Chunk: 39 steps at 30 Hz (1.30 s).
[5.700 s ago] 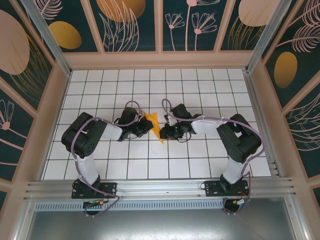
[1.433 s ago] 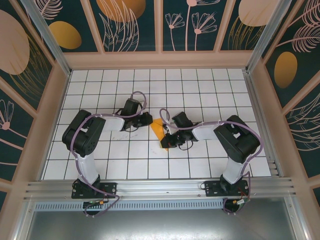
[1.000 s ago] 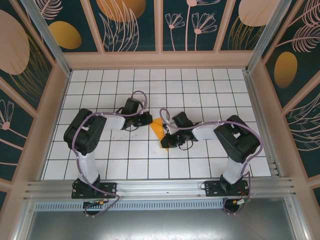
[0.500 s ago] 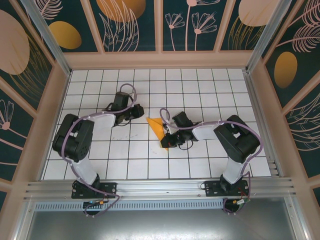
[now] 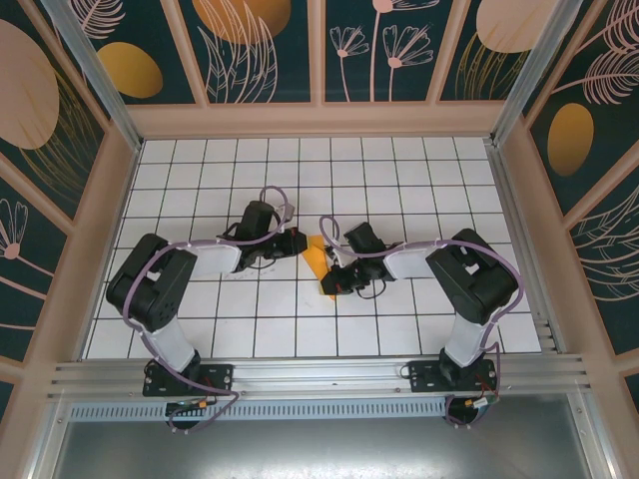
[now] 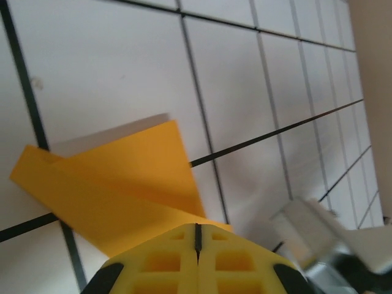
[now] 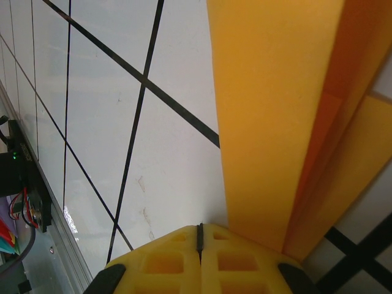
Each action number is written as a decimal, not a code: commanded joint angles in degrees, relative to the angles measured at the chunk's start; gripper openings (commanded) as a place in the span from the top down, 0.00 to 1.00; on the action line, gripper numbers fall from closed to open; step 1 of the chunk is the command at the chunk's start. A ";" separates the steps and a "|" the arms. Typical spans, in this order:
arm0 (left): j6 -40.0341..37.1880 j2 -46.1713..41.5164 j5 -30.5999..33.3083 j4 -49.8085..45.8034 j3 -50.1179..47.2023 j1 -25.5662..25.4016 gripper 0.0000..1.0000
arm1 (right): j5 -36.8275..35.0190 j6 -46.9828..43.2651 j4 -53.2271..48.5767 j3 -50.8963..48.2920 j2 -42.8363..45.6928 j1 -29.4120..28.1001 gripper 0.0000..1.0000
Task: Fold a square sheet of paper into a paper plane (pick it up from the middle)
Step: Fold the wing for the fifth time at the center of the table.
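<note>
1. The half-folded paper plane lies at the centre of the top view on the grid table, between both arms.
2. My left gripper is closed at the plane's upper-left edge, and my right gripper is closed at its lower tip. I cannot tell whether either one pinches paper.
3. I judge it light, thin, easily creased and slippery on the tiles. I would pinch the layered centre fold, not a loose flap.

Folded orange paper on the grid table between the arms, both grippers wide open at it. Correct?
No: both grippers are shut, not open. The wrist views show the left gripper and the right gripper with yellow fingers pressed together. The folded orange paper does lie on the table between the arms.
</note>
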<state>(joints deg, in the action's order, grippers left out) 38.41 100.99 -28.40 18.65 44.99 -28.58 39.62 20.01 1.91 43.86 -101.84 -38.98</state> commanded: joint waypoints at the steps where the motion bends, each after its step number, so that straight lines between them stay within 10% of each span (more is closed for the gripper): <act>1: 0.37 2.69 -1.09 0.30 1.65 0.01 0.99 | -4.37 -0.41 -4.54 -0.88 -2.96 0.40 0.95; 19: -2.81 9.88 14.79 -13.13 8.52 2.21 1.00 | -4.90 -0.59 -5.09 -2.42 -2.52 0.40 0.95; 39: -8.20 8.00 17.68 -19.12 15.71 10.91 0.99 | -5.16 -1.46 -5.04 -1.52 -2.53 0.62 0.95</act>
<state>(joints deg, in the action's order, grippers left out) 32.32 109.71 -12.71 2.13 59.81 -17.47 37.43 19.81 4.56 43.77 -101.84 -38.72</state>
